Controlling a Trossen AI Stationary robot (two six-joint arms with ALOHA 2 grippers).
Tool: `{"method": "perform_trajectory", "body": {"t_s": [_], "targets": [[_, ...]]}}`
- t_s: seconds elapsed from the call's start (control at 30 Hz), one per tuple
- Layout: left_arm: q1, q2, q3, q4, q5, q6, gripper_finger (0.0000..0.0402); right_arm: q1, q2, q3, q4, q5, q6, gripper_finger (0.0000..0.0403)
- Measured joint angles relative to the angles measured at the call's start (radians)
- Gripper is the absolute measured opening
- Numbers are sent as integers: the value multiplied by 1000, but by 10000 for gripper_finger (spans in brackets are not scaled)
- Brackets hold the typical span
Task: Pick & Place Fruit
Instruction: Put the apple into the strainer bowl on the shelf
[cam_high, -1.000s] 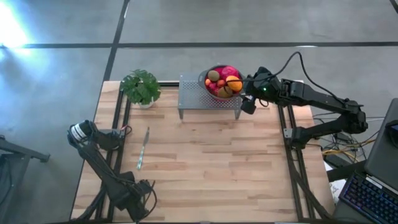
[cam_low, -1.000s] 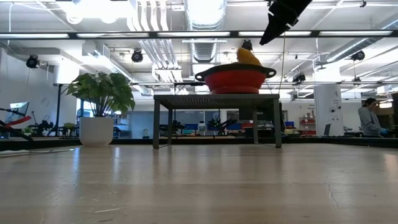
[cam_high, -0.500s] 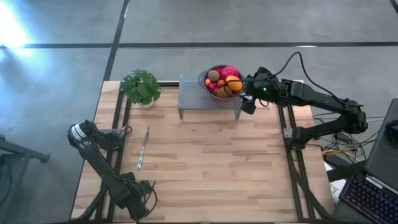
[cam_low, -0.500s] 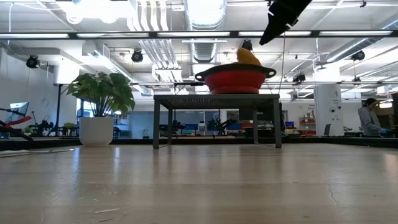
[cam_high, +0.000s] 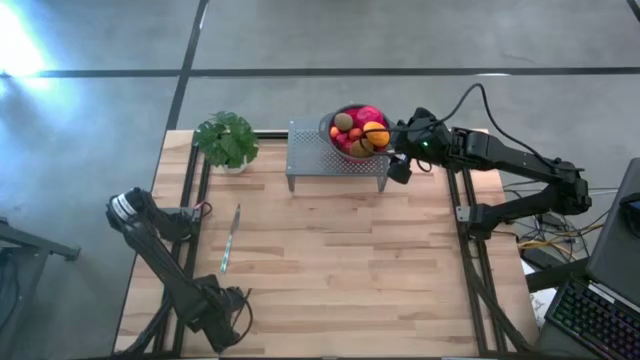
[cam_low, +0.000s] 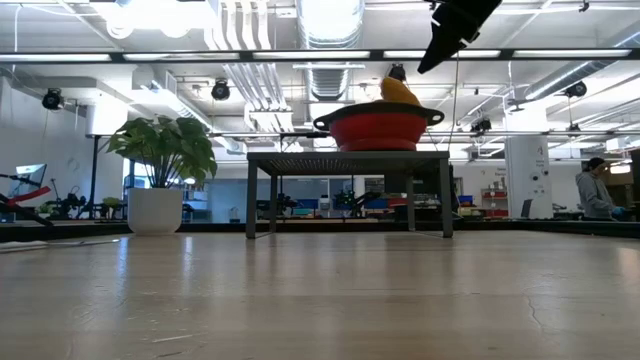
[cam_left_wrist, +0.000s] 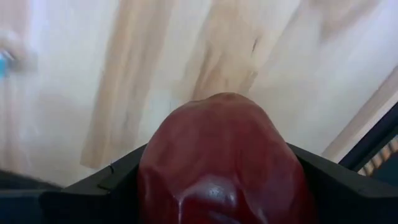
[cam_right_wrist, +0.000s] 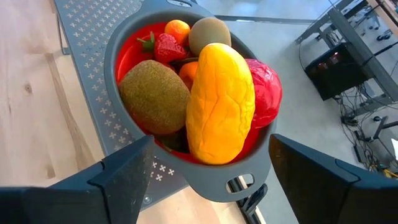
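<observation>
The right gripper (cam_high: 399, 168), jaws apart, hovers beside the colander (cam_right_wrist: 249, 163) heaped with fruit (cam_right_wrist: 221, 102), while far from it the left gripper (cam_high: 225, 308) clamps a dark-red fruit (cam_left_wrist: 224, 162).

— What sits in the colander (cam_right_wrist: 186, 168)?
— A long orange piece (cam_right_wrist: 221, 102) on top, a brown kiwi (cam_right_wrist: 154, 96) touching it, a strawberry (cam_right_wrist: 166, 48), another kiwi (cam_right_wrist: 209, 34) and a red apple (cam_right_wrist: 266, 93).
— And the claw (cam_right_wrist: 208, 177)?
— Its fingers (cam_right_wrist: 118, 180) stand spread, apart from the fruit.
</observation>
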Motion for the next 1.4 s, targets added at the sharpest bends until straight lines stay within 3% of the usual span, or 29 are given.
{"method": "perform_trajectory", "body": {"t_s": [0.1, 0.27, 0.37, 0.53, 0.73, 0.87, 1.0, 1.13, 1.4], "targets": [[15, -37, 0, 0, -106, -3, 304, 0, 0, -6, -2, -18, 7, 301], [51, -108, 0, 5, -399, -28, 305, 21, 0, -24, 20, -266, -30, 288], [73, -152, 0, 44, -601, -6, 305, 78, 0, -58, 92, -334, -53, 279], [94, -207, -16, 192, -863, 211, 305, 223, -1, -159, 250, -339, -103, 263], [161, -246, -98, 484, -1010, 519, 305, 438, -1, -279, 453, -221, -130, 255], [255, -251, -173, 761, -984, 723, 305, 573, 0, -338, 585, -78, -177, 269], [368, -251, -231, 1054, -799, 901, 305, 680, 0, -376, 696, 47, -244, 295], [482, -251, -258, 1247, -633, 986, 305, 732, 0, -386, 727, 60, -276, 322], [653, -250, -259, 1427, -407, 997, 305, 753, 0, -372, 783, 55, -345, 350]]}}
